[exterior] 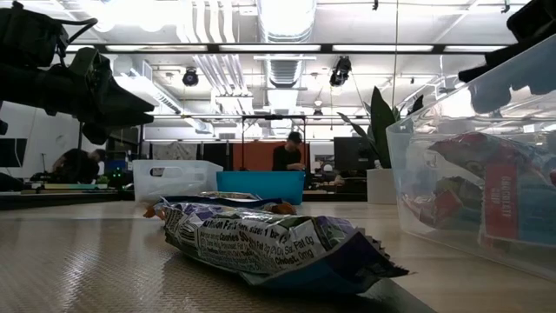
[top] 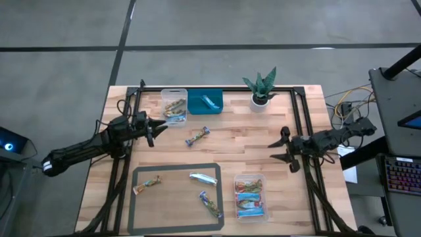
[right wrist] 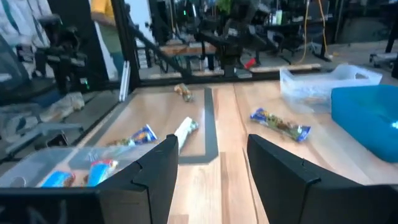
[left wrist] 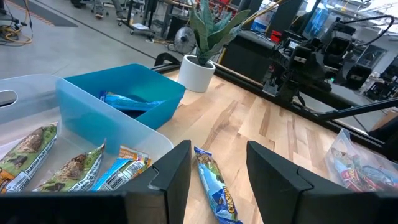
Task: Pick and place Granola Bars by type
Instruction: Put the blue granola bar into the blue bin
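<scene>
Wood table [top: 263, 131]: left gripper [top: 160, 126] is hovering open and empty beside the clear tub [top: 173, 105], holding still, with the loose bar [top: 197, 136] just past it; right gripper [top: 279, 149] is waiting open, well clear.

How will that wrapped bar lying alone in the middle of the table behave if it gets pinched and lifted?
The bar looks small and thin, so it is probably light. Its shiny crinkled wrapper may slip or crumple under a pinch. It lies flat on the table, so it is unlikely to roll.
</scene>
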Motion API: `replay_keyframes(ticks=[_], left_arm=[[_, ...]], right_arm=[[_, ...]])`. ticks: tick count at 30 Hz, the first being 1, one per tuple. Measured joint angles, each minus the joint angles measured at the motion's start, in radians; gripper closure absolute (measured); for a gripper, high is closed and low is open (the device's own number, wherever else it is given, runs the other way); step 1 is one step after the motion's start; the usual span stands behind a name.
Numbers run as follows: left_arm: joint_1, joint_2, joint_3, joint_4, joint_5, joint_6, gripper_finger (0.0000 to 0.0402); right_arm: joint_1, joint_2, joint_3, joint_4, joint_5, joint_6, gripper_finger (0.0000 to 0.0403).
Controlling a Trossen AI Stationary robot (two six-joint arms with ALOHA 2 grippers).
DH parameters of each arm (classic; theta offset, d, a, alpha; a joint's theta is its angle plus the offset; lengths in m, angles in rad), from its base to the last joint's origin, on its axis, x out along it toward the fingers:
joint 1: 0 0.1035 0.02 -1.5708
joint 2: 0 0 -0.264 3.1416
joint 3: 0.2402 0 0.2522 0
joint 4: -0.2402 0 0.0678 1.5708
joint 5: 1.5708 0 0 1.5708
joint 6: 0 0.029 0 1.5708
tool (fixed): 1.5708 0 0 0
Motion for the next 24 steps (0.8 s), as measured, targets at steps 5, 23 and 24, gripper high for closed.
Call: replay_keyframes(ticks=[5,23,24], left_arm=[[0.000,0.001,0.000,0.000,0.000,0.000,0.0264],[0.000,0.000,0.000,0.000,0.000,0.000,0.0264],[0.000,0.000,0.000,0.000,0.000,0.000,0.0264]], right_arm=[[0.000,0.034,0.000,-0.002,-0.001,0.003,0.0220],[0.000,0.062,0.000,-0.001,-0.002,-0.004,0.0220],[0.000,0.062,0.000,-0.001,-0.003,-0.005,0.0220]])
